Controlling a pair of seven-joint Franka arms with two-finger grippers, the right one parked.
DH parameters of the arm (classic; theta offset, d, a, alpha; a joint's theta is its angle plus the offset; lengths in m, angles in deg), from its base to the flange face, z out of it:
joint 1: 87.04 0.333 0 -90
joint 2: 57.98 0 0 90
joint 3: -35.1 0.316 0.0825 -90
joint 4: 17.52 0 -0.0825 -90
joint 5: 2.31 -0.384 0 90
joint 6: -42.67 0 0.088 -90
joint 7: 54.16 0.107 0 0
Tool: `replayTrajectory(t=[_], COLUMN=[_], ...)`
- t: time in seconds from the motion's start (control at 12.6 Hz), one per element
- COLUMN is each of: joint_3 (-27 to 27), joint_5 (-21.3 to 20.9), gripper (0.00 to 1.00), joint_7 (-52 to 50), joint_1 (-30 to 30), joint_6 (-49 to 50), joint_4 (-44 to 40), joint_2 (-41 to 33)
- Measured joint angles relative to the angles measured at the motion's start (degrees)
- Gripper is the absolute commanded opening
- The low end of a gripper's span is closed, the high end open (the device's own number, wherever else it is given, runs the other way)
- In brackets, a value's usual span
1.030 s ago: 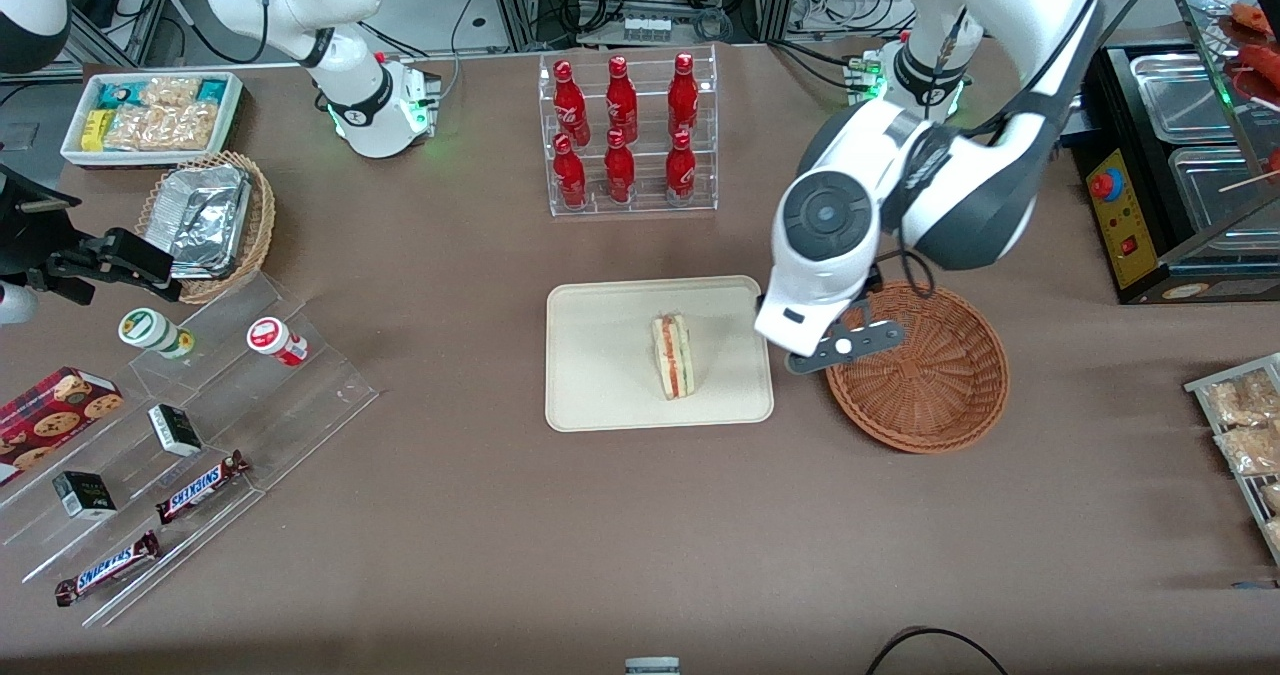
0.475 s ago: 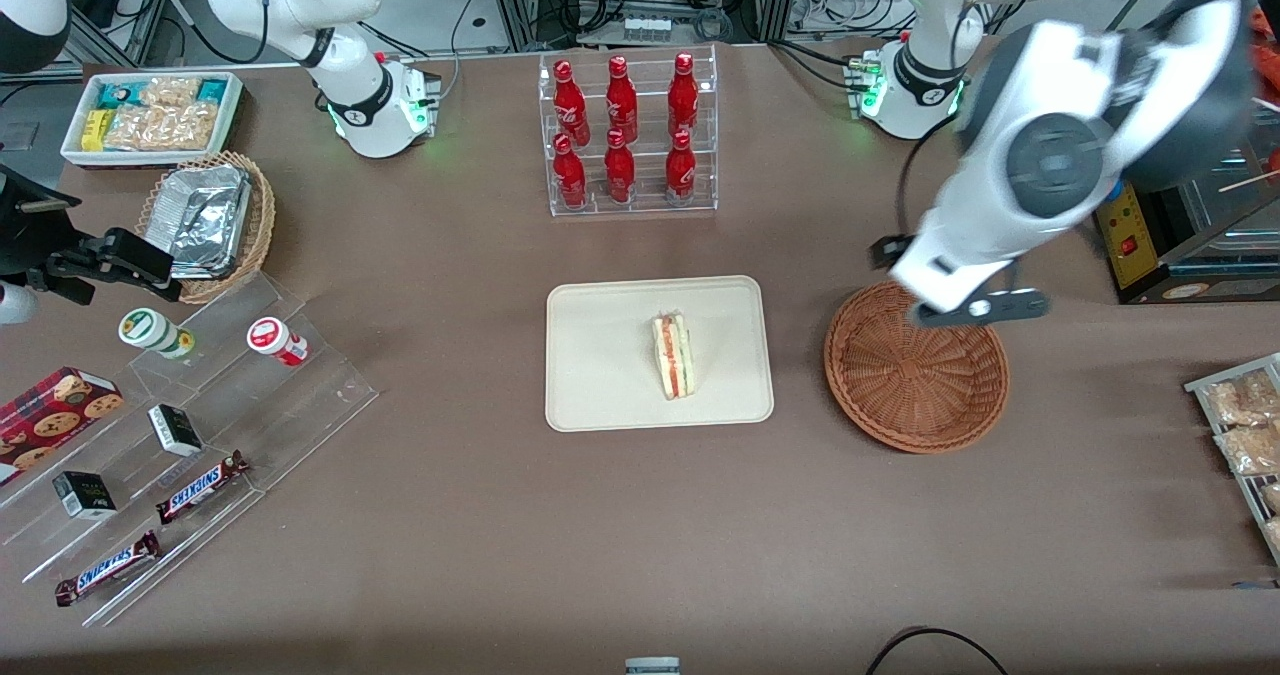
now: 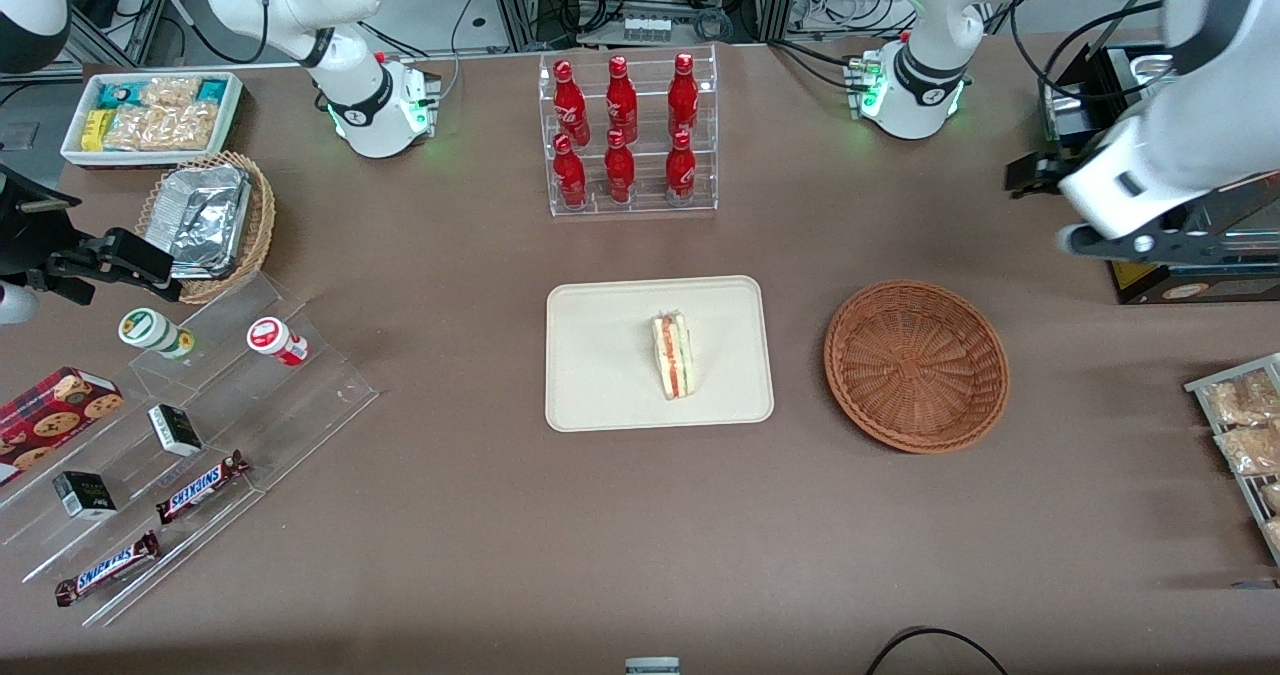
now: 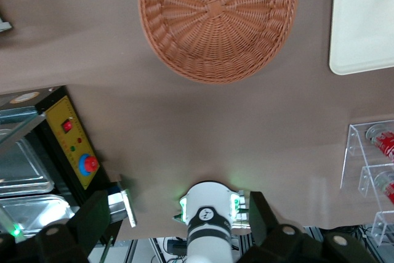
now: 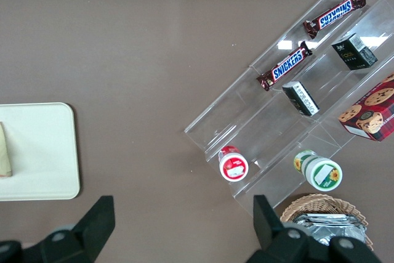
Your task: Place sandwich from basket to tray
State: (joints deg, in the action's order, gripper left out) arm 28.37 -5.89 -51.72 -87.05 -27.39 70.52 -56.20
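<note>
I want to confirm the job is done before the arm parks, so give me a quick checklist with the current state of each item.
1. Sandwich on the tray: ok, it lies inside the rim.
2. Basket emptied: ok, only bare weave shows.
3. Gripper free of load: ok, fingers open, nothing between them.
4. Gripper away from basket and tray: ok, raised high toward the working arm's end of the table.
5. Sandwich intact: cannot tell fully; its layered cut edge faces up and looks whole.

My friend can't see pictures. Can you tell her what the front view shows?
A sandwich lies on a cream tray, beside a brown wicker basket with nothing in it. The robot's hand is raised, out toward the working arm's end of the table.
</note>
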Motion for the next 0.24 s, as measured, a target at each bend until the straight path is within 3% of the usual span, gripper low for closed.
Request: replayTrajectory(t=[0.24], joint_3=[5.17], joint_5=[0.01], gripper=[1.0], joint_7=[2.58], joint_1=[0.21], joint_6=[0.06], joint_4=[-1.39], joint_2=[-0.65])
